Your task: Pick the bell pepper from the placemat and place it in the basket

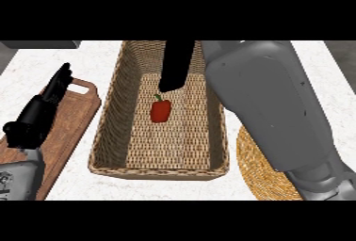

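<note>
Counter (73,181), basket (110,117), bell pepper (161,111) near robot hand (175,66)

Basket (111,117) mid counter (97,56). Pepper (160,110) inside, on basket floor. Right hand (173,70) over basket, just behind pepper. Cutting board (73,117) left of basket, left hand (42,113) above it. Placemat (261,174) right of basket, partly under right forearm (278,108).

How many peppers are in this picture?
1. The red bell pepper lies inside the wicker basket, close to the right robot hand. The grey forearm covers part of the placemat, so another could be hidden there.
</note>
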Motion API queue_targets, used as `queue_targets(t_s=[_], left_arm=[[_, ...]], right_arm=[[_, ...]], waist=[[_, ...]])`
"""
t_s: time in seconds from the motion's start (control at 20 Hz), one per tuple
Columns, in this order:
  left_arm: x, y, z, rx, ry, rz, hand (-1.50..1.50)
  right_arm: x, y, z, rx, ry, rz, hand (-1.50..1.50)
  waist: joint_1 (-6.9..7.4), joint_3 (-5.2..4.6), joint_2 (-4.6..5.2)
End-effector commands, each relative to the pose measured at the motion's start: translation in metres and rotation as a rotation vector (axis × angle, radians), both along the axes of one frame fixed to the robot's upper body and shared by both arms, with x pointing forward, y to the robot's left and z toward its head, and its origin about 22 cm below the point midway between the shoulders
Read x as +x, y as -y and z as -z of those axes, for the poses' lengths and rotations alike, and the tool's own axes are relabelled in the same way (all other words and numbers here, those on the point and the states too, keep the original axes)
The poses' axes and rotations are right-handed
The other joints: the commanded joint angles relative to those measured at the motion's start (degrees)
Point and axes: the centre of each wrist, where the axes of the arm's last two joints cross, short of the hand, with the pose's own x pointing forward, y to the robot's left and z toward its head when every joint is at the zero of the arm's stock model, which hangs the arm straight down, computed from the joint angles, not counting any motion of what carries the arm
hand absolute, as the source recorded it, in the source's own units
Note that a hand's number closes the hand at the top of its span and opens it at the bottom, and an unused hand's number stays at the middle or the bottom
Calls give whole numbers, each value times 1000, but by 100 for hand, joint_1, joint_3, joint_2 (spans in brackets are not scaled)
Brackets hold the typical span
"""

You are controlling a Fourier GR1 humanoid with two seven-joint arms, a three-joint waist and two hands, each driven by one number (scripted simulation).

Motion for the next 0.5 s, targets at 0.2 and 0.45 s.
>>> queue_targets(t_s=[0.2, 0.45], left_arm=[[3, -5, -3, 10, 10, 3, 0], [0, 5, -4, 1, -2, 13, 0]], right_arm=[[0, 16, -9, 390, -25, 117, -150], [11, 56, -18, 630, 79, 330, -150]], waist=[[19, 2, 9], [15, 6, 14]])
